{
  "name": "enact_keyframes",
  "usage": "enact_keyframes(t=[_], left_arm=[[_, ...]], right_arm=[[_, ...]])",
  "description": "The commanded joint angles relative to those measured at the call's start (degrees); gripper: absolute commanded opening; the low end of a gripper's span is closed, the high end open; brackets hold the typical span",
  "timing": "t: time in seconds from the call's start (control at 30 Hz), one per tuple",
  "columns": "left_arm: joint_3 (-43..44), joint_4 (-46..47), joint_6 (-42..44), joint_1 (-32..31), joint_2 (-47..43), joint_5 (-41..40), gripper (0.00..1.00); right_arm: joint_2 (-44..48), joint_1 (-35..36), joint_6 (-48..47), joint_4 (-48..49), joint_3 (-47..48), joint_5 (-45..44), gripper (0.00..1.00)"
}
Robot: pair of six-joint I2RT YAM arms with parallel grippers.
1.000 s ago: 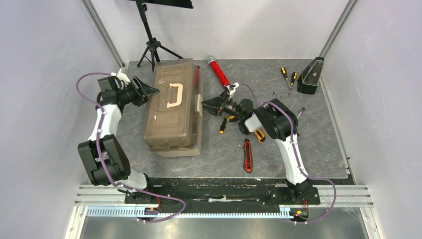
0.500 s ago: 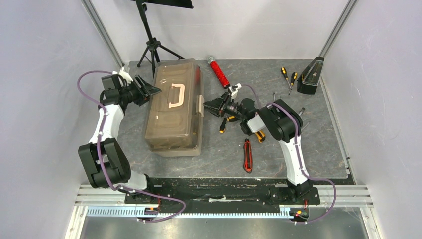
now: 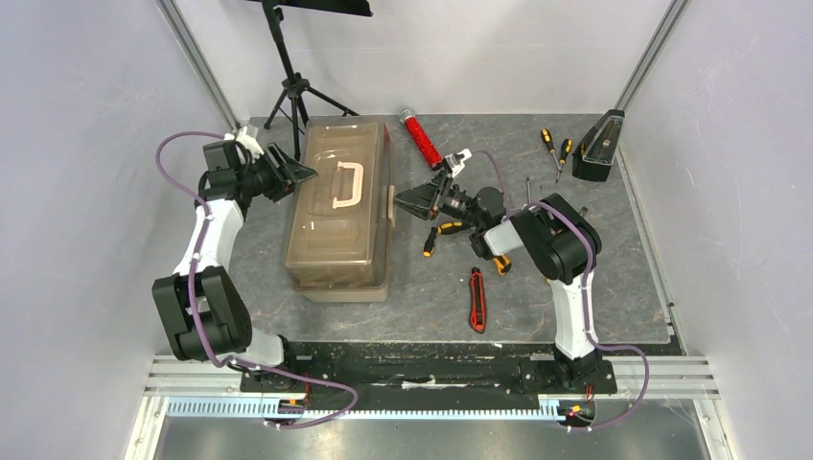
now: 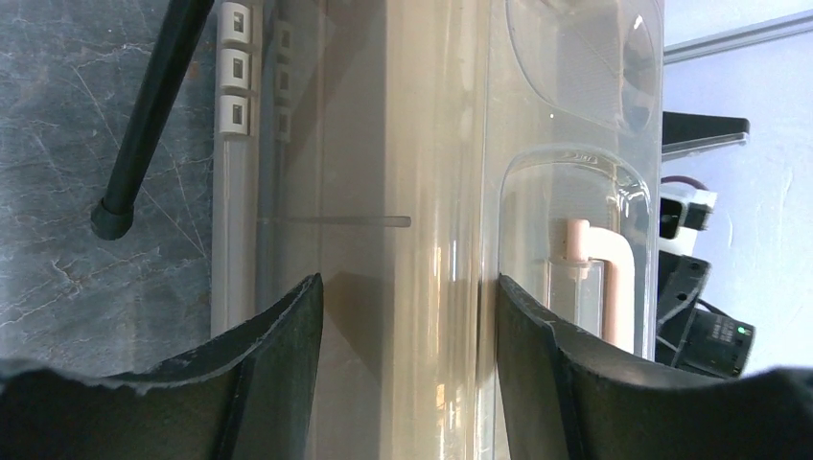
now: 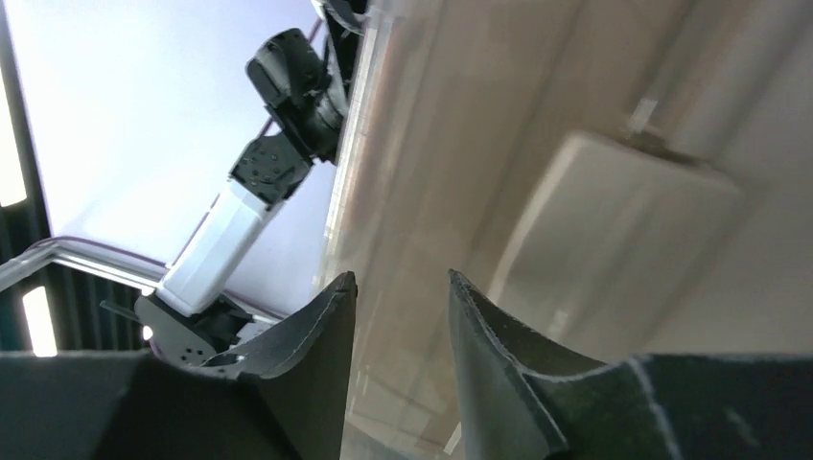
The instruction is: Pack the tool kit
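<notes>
Dark grey marbled desk (image 3: 614, 278) enclosed by pale lilac walls (image 3: 86, 144), with a black tripod (image 3: 288, 96) at the rear. The closed toolbox (image 3: 336, 240) lies left of centre, flanked by the left gripper (image 3: 299, 177) and the right gripper (image 3: 401, 203), both with jaws apart. A red utility knife (image 3: 476, 311) lies loose on the desk.

Left tool (image 3: 299, 169), right tool (image 3: 406, 201) — fingers parted.

Toolbox (image 3: 340, 216) straighter than before.
</notes>
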State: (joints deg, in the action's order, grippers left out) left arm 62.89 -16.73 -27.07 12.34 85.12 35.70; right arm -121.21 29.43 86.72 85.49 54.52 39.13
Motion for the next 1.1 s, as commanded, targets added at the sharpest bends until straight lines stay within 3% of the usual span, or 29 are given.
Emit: enact_keyframes(t=[0.0,0.13,0.3,0.73,1.07], left_arm=[[-7.6,-16.2,3.8,3.2,11.5,-13.5,0.31],[-7.4,-16.1,4.0,3.5,12.7,-12.6,0.31],[-7.5,-16.1,4.0,4.0,14.8,-10.6,0.30],[-7.6,-16.2,4.5,4.0,16.2,-9.5,0.28],[-7.0,-16.3,4.8,4.0,18.8,-7.1,0.24]], right_arm=[[0.5,-1.7,-1.7,26.8,-4.2,0.0,0.46],[-1.5,-2.1,-3.0,26.8,-6.6,-0.6,0.62],[-4.7,-2.0,-2.4,26.8,-5.1,-1.6,0.73],[-12.4,1.7,2.7,26.7,8.3,-3.9,0.76],[-13.2,3.2,3.5,26.8,11.6,-2.7,0.76]])
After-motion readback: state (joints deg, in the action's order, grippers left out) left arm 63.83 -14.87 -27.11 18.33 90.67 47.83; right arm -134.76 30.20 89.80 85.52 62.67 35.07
